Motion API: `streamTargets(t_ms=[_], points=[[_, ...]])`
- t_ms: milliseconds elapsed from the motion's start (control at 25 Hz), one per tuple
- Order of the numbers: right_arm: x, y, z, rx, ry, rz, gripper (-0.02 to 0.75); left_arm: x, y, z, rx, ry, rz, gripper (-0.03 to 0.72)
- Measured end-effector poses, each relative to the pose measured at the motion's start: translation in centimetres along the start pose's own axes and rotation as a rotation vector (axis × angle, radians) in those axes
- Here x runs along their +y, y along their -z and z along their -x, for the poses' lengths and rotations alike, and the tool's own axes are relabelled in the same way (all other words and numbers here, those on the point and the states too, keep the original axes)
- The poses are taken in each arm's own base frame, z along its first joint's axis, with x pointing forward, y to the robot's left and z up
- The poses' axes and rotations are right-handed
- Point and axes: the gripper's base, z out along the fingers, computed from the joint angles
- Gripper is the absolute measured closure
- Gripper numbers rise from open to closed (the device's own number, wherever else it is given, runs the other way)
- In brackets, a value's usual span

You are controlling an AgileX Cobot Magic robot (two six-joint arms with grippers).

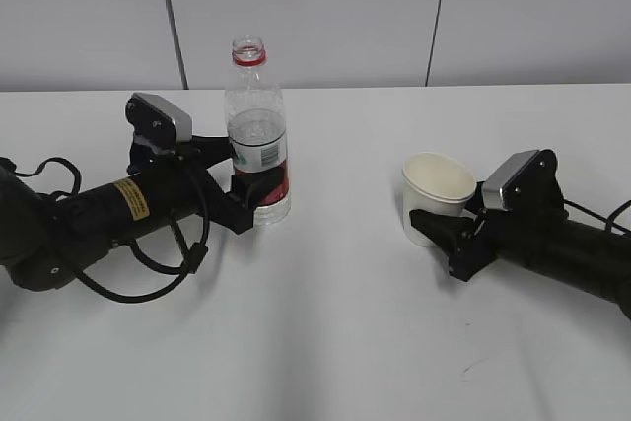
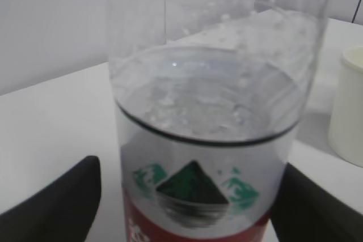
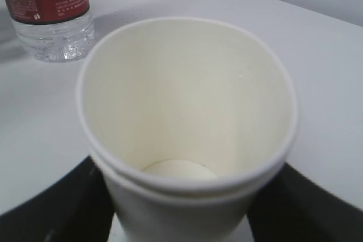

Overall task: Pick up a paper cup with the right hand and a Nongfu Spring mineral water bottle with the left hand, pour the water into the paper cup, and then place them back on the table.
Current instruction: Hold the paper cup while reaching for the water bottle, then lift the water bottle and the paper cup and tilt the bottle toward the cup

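Two tools, one bottle and one cup are all I count on the table (image 1: 325,342); the left tool (image 1: 240,187) sits at centre left of the exterior frame on its black arm with one yellow sticker (image 1: 130,198), and its two fingers flank the lower body of the Nongfu Spring mineral water bottle (image 1: 257,140), closed in against the label as far as I can see; the bottle stands upright on the table, its neck uncapped with one red ring showing; in my left wrist view the bottle (image 2: 210,117) fills the frame, the water (image 2: 207,103) comes up to a line just above the green mark, and one dark finger shows at each lower corner, hard against the bottle's sides. The right tool (image 1: 434,226) lies at centre right of the exterior frame; its fingers reach around the foot of the paper cup (image 1: 437,196), which stands upright on the table, well apart from the bottle; in my right wrist view the cup (image 3: 187,128) is seen from above, its floor dry and bare, with two rim lines one under the other; one dark finger shows at each lower corner beside the cup wall, but whether they press the cup or only bracket it I cannot tell; the bottle's base (image 3: 54,32) appears in the upper left of that frame.
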Motion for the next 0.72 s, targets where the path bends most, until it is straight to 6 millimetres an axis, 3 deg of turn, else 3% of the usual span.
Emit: streamTargets(t_ms=[360, 720], points=[[0.1, -0.2, 0.8, -0.015, -0.004, 0.052, 0.269, 0.0, 0.0, 0.0, -0.001, 0.002, 0.001, 0.148], [-0.8, -0.6, 3.0, -0.075, 0.010, 0.055, 0.269, 0.0, 0.0, 0.0, -0.007, 0.004, 0.002, 0.232]])
